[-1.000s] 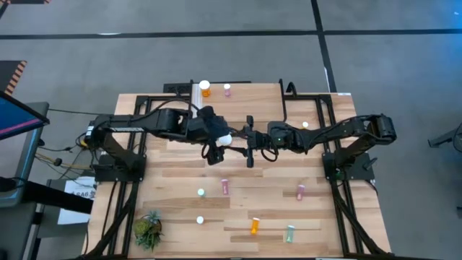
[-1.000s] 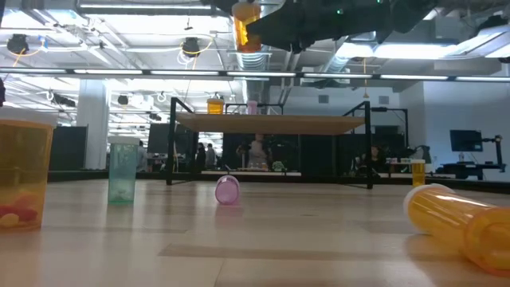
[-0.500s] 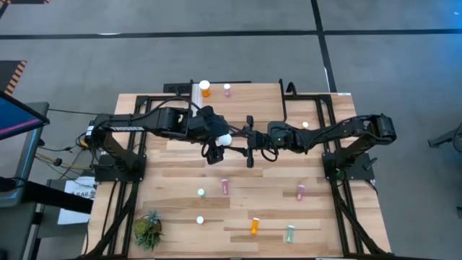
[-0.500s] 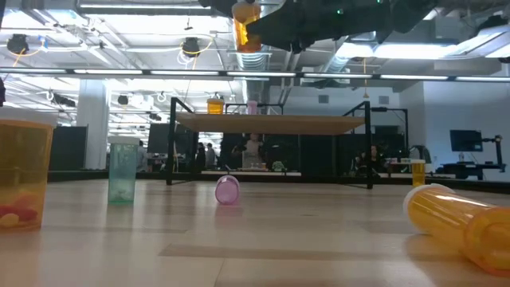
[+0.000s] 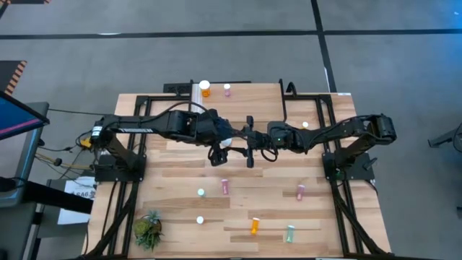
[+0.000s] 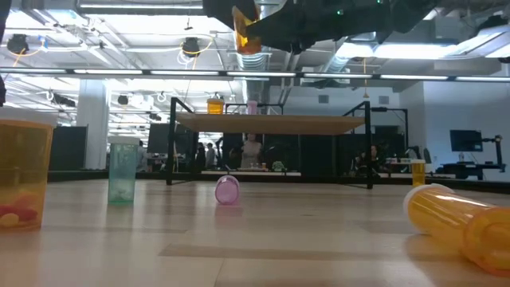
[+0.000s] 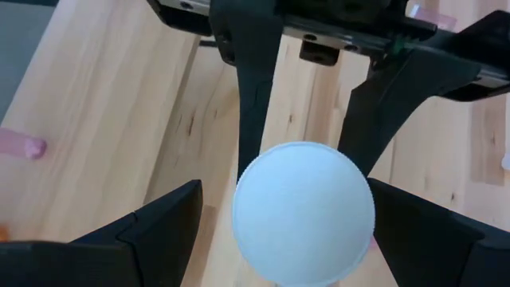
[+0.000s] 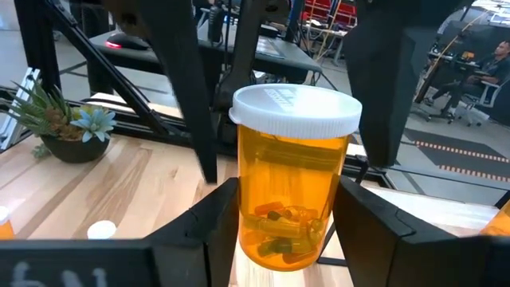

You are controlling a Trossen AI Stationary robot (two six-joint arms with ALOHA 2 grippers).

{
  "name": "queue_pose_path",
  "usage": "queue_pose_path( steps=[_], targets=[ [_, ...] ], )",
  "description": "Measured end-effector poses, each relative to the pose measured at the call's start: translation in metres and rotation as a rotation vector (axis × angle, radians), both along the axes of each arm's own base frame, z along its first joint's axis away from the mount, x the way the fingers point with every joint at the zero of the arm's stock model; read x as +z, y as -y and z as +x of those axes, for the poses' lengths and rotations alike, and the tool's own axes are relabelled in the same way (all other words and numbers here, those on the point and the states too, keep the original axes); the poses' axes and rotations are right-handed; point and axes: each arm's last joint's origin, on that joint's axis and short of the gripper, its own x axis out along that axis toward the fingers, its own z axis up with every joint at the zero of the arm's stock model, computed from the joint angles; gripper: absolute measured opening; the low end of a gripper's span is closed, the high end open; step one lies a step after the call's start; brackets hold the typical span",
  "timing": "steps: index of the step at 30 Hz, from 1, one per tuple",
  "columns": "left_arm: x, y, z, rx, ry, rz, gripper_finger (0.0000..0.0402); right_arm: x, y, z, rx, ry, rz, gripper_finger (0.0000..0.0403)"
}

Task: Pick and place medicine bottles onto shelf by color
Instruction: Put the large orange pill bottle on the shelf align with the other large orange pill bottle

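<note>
A large orange medicine bottle [image 8: 293, 183] with a white cap [image 7: 304, 212] hangs over the table's middle, and my right gripper [image 5: 245, 141] is shut on it. My left gripper [image 5: 219, 146] comes from the left, slanting down, and is open. Its fingers [image 7: 163, 227] stand on either side of the cap, and I see no touch. The shelf [image 6: 275, 123] stands at the table's far side, with an orange bottle [image 5: 205, 89] and a pink bottle [image 5: 227, 89] upright on its top near the white strip [image 5: 195, 92]. My right gripper pinches the bottle's orange body [image 8: 253, 227] between its two fingers [image 8: 209, 227], below the cap. The fingers come level from the table's right. The bottle stands upright in the hold, cap up, lifted well clear of the table.
Loose bottles lie on the near half of the table: pink ones [image 5: 224, 186] [image 5: 300, 191], an orange one [image 5: 255, 226], a green one [image 5: 290, 233] and white-capped ones [image 5: 201, 193]. A potted plant [image 5: 148, 230] sits at the near left corner.
My left gripper has moved a little toward the table's right and down, closing in around the cap of the held bottle, its fingers still wide apart. My right gripper and the bottle have kept still.
</note>
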Motion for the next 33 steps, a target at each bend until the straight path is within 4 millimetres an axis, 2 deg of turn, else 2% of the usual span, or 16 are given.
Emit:
queue_pose_path(
  steps=[16, 25, 33],
  targets=[
    [0.004, 0.003, -0.002, -0.009, 0.02, -0.009, 0.0327, -0.001, 0.0, 0.0, 0.0, -0.008, 0.0, 0.02],
    [0.02, 0.01, -0.005, -0.036, 0.068, -0.011, 0.0327, -0.001, 0.0, 0.0, 0.0, -0.012, 0.001, 0.0199],
    [0.016, 0.01, -0.006, -0.01, 0.033, -0.028, 0.0327, -0.001, 0.0, 0.0, 0.0, -0.012, 0.001, 0.0199]
  ],
)
